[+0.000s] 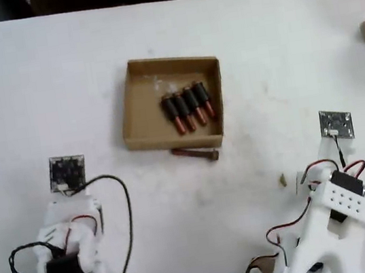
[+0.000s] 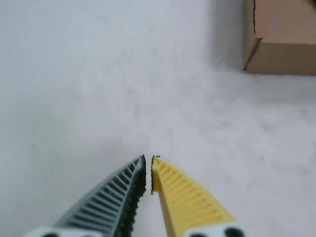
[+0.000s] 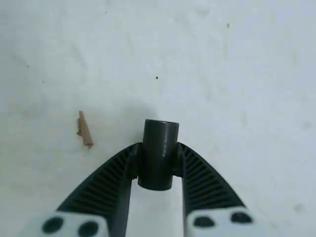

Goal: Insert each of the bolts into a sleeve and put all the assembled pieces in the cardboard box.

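A black sleeve (image 3: 159, 153) is clamped in the right gripper (image 3: 158, 148); the left gripper (image 2: 148, 165) is closed on nothing. The last bolt (image 1: 195, 153) is seen lying just at six o'clock of the box (image 1: 138, 109). Met off-axis, the sleeve could be knocked loose.

shut left pincer (image 2: 148, 173) over white table (image 2: 98, 74), cardboard box (image 2: 281, 39) beyond
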Available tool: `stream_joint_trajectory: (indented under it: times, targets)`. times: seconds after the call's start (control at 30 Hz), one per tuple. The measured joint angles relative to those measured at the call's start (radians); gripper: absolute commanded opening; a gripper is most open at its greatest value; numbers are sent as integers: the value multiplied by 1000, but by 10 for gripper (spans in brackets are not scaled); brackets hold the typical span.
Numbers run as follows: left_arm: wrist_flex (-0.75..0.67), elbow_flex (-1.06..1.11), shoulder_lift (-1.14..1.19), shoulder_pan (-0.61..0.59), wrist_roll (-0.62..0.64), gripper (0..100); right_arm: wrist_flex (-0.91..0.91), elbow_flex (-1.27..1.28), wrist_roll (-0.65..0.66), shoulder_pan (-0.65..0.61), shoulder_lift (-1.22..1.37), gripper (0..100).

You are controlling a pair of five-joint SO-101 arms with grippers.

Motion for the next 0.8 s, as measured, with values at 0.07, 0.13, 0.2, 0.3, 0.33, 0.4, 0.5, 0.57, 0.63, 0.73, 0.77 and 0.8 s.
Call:
stream_joint_trajectory:
  times: [0.07, 0.13, 0.2, 0.3, 0.33, 0.4, 0.5, 0.57, 0.63, 0.73, 0.77, 0.8]
  targets:
    - [0, -21, 17, 18, 0, 60, 0, 0, 0, -2, 0, 17]
    - [0, -69, 69, 21, 0, 60, 0, 0, 0, -2, 0, 17]
    - [0, -143, 169, 21, 0, 60, 0, 0, 2, -2, 0, 17]
    - [0, -282, 353, 48, 0, 61, 0, 0, 2, -2, 6, 17]
    - [0, -327, 419, 63, 0, 61, -5, 0, 2, -2, 6, 17]
    - [0, -404, 546, 104, 0, 62, -23, 5, 2, 0, 6, 17]
    - [0, -480, 690, 196, -20, 63, -43, 14, 2, 0, 6, 17]
    - [0, -517, 776, 272, -75, 86, -46, 15, 2, 0, 9, 17]
    - [0, -554, 859, 350, -155, 133, -46, 15, 2, 0, 9, 17]
    - [0, -621, 973, 442, -296, 204, -46, 15, 2, 0, 9, 17]
    - [0, -641, 1010, 463, -333, 221, -46, 15, 2, 0, 9, 17]
    - [0, -661, 1046, 486, -362, 232, -46, 15, 2, 0, 9, 17]
